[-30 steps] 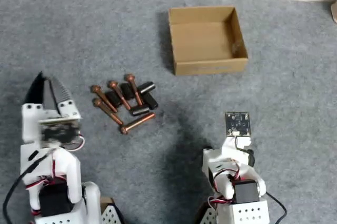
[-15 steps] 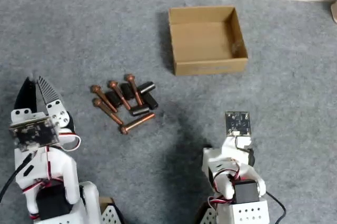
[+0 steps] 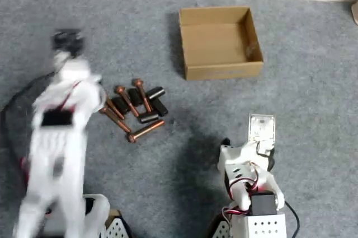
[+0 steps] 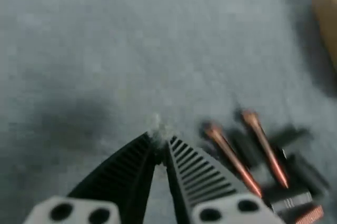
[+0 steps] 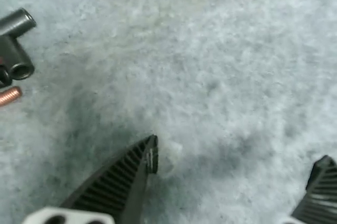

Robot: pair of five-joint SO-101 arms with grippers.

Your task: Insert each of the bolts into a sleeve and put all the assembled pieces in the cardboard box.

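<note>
With copper bolts (image 3: 127,102) and black sleeves (image 3: 155,93) heaped on the tabletop (image 3: 291,98), apart from the empty cardboard box (image 3: 224,71), the left tool (image 4: 160,144) hangs clenched and empty beside them, the right tool (image 5: 237,153) gaping, seemingly ready to pick.

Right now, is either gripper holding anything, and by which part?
Nothing is held. The left gripper is shut and empty; the right gripper is open and empty.
</note>
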